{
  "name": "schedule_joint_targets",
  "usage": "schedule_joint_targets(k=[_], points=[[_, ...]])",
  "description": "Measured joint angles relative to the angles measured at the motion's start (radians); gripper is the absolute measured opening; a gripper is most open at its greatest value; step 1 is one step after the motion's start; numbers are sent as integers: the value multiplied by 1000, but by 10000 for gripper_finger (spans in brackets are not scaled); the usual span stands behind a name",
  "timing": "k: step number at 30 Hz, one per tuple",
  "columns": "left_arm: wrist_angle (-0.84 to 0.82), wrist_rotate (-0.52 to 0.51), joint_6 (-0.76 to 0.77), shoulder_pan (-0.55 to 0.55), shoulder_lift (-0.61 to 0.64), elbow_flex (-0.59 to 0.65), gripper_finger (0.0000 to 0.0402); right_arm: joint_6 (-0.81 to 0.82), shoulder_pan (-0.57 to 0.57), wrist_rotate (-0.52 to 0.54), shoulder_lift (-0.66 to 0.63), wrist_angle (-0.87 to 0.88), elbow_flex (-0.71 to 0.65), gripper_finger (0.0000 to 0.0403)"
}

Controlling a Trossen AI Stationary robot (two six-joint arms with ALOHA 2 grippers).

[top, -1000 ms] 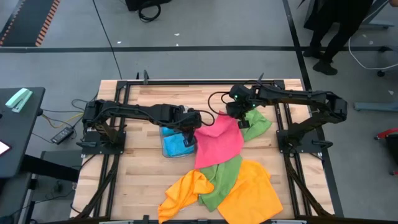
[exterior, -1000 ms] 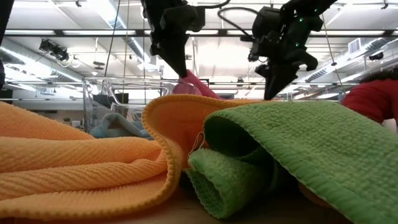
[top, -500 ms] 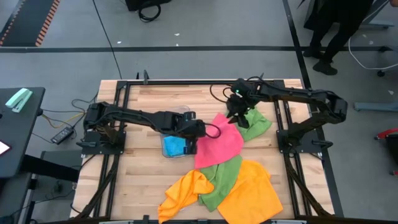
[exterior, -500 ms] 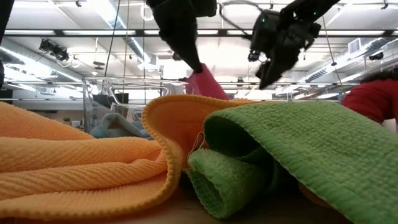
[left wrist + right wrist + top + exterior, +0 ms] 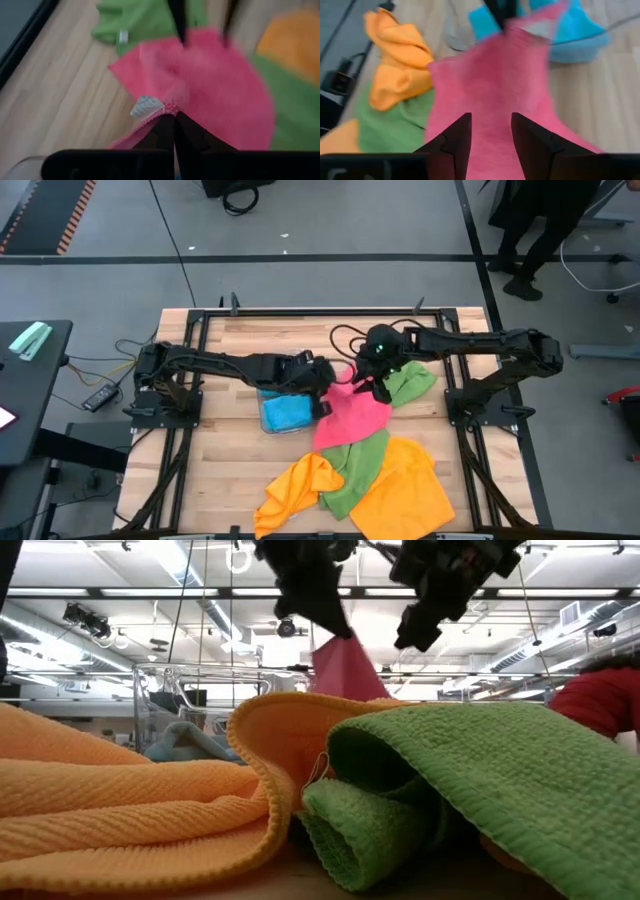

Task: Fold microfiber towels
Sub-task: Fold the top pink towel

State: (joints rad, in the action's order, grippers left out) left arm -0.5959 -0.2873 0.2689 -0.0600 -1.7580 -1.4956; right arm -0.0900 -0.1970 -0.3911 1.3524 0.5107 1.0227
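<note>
Past the orange towel (image 5: 400,485) and green towel (image 5: 352,470) heaped at the bench's (image 5: 230,470) near edge, the pink towel (image 5: 352,412) has risen, one corner pinched in the closed left pincer (image 5: 323,383), while the right pincer (image 5: 380,387), now part open, hovers empty just above it.

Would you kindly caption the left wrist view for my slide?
Left end effector shut on the pink towel's edge beside its white label, with green and orange towels beyond.
</note>
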Motion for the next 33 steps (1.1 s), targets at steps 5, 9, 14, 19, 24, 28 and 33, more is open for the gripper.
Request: schedule_joint_targets(k=[5,9,14,19,24,28,33], points=[[95,4,181,33,19,0,28,93,62,94,-47,53,25,147],[161,2,342,68,24,1,22,187,108,258,-116,88,54,147],[229,3,448,98,25,1,7,356,154,384,-193,89,52,147],[339,6,460,116,25,1,16,403,204,457,-202,111,51,147],[446,232,221,120,39,0,7,401,213,469,-235,137,74,147],[435,415,169,131,68,0,10,353,193,441,-267,141,128,147],[455,434,242,149,80,0,22,281,166,420,-255,169,223,147]])
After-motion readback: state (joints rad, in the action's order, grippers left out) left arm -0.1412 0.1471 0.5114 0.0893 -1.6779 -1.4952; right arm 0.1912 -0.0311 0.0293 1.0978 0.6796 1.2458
